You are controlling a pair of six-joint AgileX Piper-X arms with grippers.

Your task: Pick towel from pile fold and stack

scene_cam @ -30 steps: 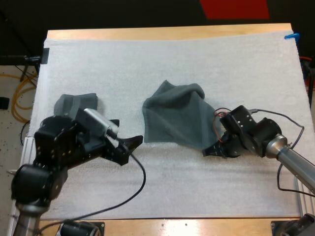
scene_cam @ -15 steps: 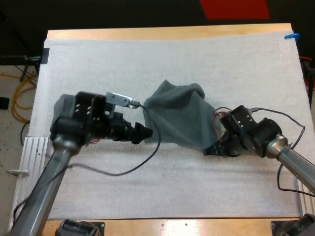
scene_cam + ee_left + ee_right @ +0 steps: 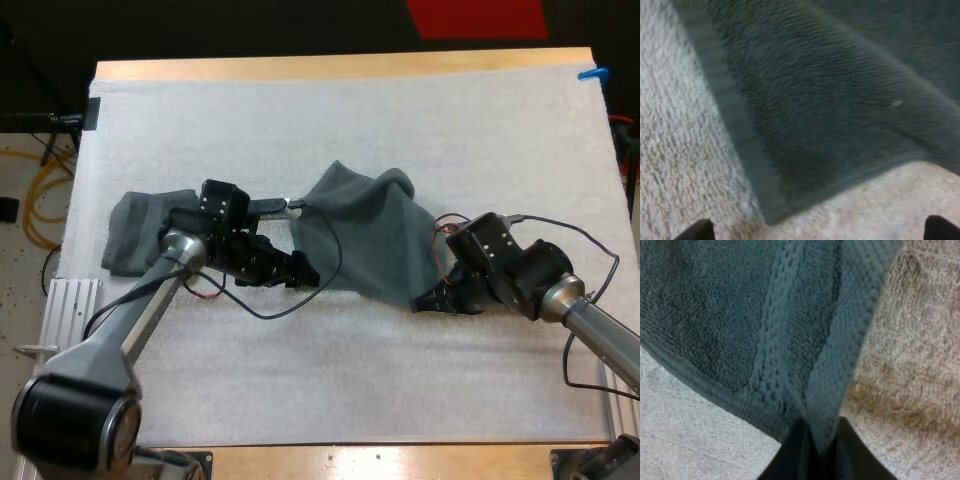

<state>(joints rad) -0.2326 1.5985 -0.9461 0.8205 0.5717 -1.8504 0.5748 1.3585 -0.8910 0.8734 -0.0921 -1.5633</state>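
left fingers (image 3: 303, 272): spread wide with nothing in them. In the left wrist view the two tips (image 3: 696, 231) were well apart, with only white mat (image 3: 670, 150) between them.
crumpled towel (image 3: 365, 240): the dark grey-green one lay on the mat between my two sets of fingers, bunched up toward the far side.
towel's near corner (image 3: 771, 216): this hemmed corner sat flat on the mat just ahead of the left fingers. It looked close but not touching, as far as I could tell.
right fingers (image 3: 428, 299): clamped shut on the towel's other low corner. In the right wrist view both tips (image 3: 798, 452) were pinching the folded hem (image 3: 832, 390), and the cloth fanned out ahead of them.
second towel (image 3: 140, 228): same colour and lying flatter, back behind the left fingers next to that arm. It was well apart from the right fingers.
tabletop (image 3: 340, 68): a strip of bare wood showed past the mat's far edge, well away from both sets of fingers.
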